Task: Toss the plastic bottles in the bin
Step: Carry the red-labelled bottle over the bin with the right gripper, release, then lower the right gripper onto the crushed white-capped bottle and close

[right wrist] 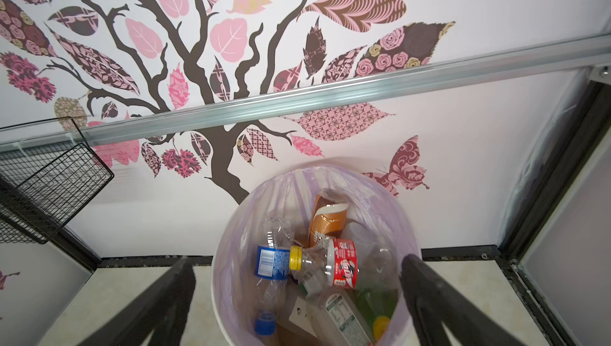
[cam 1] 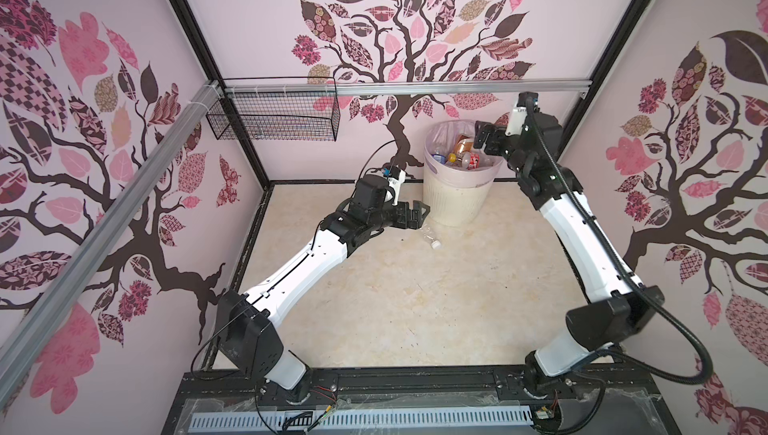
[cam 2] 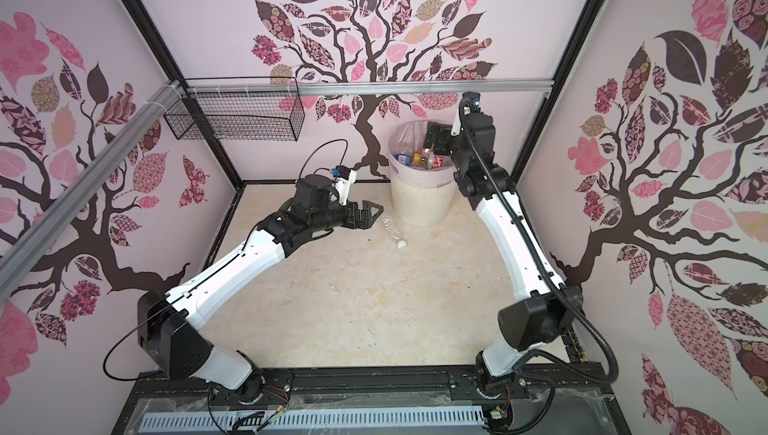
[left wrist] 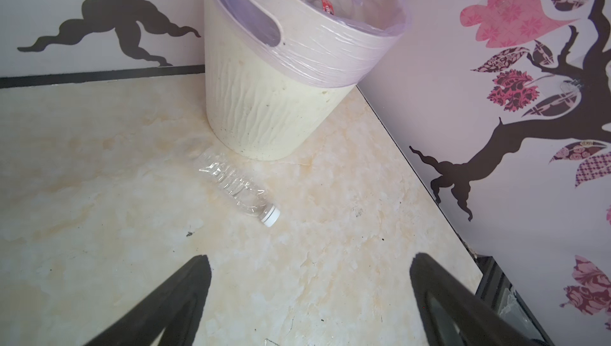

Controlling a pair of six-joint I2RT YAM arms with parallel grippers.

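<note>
The cream ribbed bin, lined with a pale pink bag, stands at the back of the floor. Several plastic bottles lie inside it, among them a red-labelled one, a blue-labelled one and a brown-labelled one. My right gripper hangs open and empty above the bin's mouth. One clear bottle with a white cap lies on the floor against the bin's foot. My left gripper is open, well above the floor and still some way from that bottle.
A black wire basket hangs on the back wall at the left, under an aluminium rail. Patterned walls close in the marbled floor on three sides.
</note>
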